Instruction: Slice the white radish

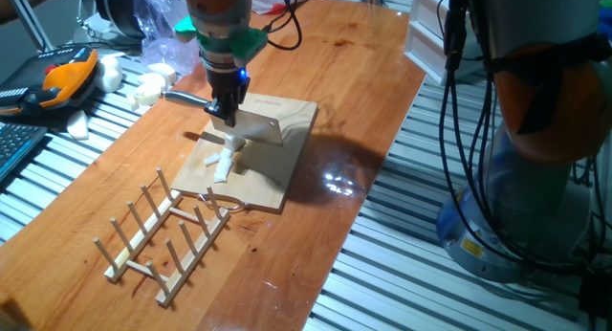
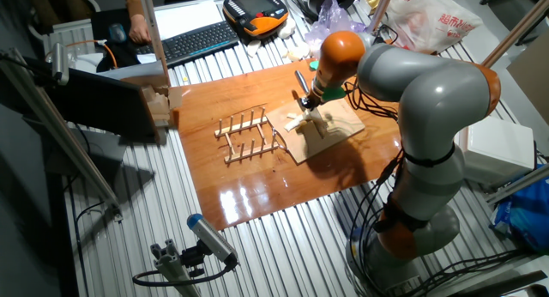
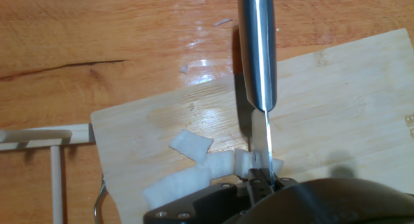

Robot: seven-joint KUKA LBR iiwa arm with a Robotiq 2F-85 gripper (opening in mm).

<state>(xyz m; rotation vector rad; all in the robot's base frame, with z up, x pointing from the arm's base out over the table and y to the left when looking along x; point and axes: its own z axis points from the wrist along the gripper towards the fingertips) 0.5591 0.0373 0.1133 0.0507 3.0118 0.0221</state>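
Several pale radish pieces (image 3: 191, 146) lie loose on the board (image 1: 287, 159) under the knife (image 1: 251, 126) clamped in the gripper (image 1: 226, 109), so another chop could scatter them.

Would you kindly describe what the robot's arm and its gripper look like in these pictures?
The arm has bulky, rounded grey links with orange bands at the joints. Black cables trail along it. At the wrist sits a teal-green collar above a dark, compact gripper, where a small blue light glows. Its fingers are black.
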